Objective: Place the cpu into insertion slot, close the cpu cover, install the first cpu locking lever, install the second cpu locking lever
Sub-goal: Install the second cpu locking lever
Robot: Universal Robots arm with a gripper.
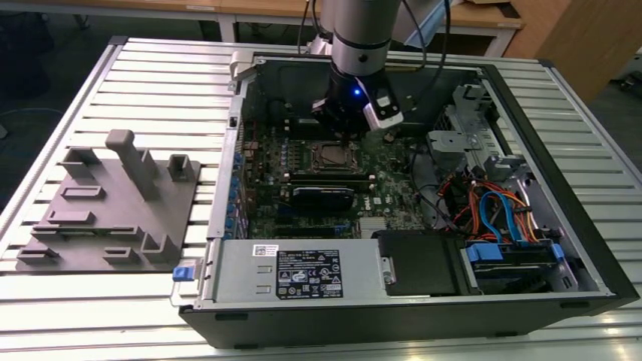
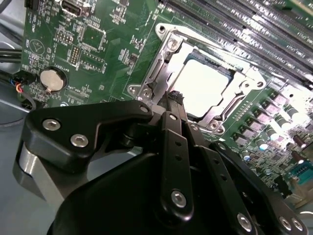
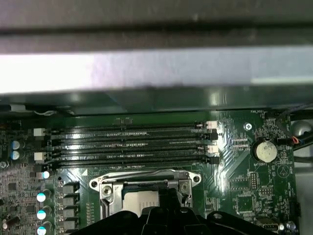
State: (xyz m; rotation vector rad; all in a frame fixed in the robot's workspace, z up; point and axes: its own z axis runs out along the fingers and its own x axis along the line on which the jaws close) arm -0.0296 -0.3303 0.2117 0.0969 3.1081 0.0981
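One cpu [image 2: 203, 85] seated in the insertion slot [image 2: 146, 81], cpu cover [image 2: 168, 46] down. My tool [image 2: 174, 100] hovers at the slot's edge, tips together, holding nothing. Cover's thin, stiff; I judge press the frame, never the fragile chip.

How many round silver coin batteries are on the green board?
1. The coin battery sits on the green board beside the ends of the long memory slots, also in the second wrist view. Others may be hidden.
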